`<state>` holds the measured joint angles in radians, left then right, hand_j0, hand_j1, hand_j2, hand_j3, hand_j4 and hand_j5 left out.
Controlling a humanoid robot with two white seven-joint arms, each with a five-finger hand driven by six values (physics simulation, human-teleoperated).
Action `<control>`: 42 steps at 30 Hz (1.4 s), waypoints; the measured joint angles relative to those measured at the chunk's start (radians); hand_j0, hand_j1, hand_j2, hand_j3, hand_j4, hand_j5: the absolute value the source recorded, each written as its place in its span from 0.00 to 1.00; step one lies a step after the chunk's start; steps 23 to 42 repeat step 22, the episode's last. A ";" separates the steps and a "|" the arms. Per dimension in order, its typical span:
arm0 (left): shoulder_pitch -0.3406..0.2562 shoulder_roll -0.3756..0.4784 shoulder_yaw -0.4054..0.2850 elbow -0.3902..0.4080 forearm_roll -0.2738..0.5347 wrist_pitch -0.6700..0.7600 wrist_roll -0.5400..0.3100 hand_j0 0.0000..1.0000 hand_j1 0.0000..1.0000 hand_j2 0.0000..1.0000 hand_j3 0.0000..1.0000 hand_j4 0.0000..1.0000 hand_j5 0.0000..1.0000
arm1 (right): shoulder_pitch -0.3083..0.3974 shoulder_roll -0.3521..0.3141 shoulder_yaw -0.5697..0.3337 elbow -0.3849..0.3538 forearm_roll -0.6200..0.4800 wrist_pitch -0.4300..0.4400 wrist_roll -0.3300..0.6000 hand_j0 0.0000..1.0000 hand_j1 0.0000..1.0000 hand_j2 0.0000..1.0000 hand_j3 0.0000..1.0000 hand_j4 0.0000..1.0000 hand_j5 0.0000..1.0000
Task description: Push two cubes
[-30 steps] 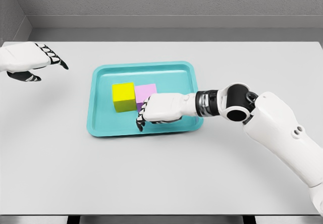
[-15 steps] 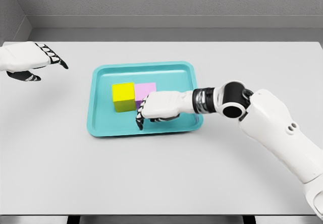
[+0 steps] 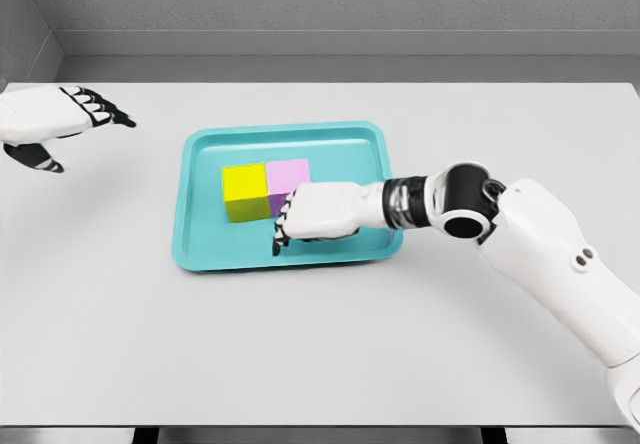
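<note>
Reaching: the right robot hand (image 3: 300,216) stretches in from the picture's right, over the near right part of the teal tray (image 3: 200,249), its arm crossing the tray's right rim.
Right robot hand: its fingers (image 3: 280,229) are curled downward, the dark tips pointing at the tray floor; it grips nothing, and its knuckles sit against the near right side of the pink cube (image 3: 288,176) (whether they truly touch cannot be told, since the hand hides that corner).
Pink cube: it stands in the middle of the tray, its top a pale pink and its near face a deeper purple; the right robot hand covers the lower right of it.
Yellow cube (image 3: 245,191): it stands on the tray floor directly to the left of the pink cube, the two side by side with their faces touching and their near edges roughly in line.
Tray: it lies flat at the centre of the white tabletop (image 3: 400,344), with raised rounded rims; both cubes sit away from its rims.
Left robot hand (image 3: 55,124): it hovers at the far left edge of the view, well apart from the tray, with its fingers extended and loosely spread and its thumb hanging below (it holds nothing).
Backdrop: a grey wall (image 3: 350,4) runs behind the far edge of the tabletop.
</note>
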<state>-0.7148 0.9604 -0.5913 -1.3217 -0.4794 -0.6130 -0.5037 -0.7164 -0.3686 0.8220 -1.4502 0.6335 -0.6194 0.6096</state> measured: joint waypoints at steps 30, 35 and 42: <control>0.003 0.017 0.002 0.005 0.010 0.000 -0.001 1.00 1.00 1.00 1.00 1.00 1.00 | 0.138 -0.509 -0.470 -0.143 -0.402 0.006 0.002 1.00 1.00 1.00 1.00 1.00 1.00; 0.003 0.017 0.002 0.005 0.010 0.000 -0.001 1.00 1.00 1.00 1.00 1.00 1.00 | 0.138 -0.509 -0.470 -0.143 -0.402 0.006 0.002 1.00 1.00 1.00 1.00 1.00 1.00; 0.003 0.017 0.002 0.005 0.010 0.000 -0.001 1.00 1.00 1.00 1.00 1.00 1.00 | 0.138 -0.509 -0.470 -0.143 -0.402 0.006 0.002 1.00 1.00 1.00 1.00 1.00 1.00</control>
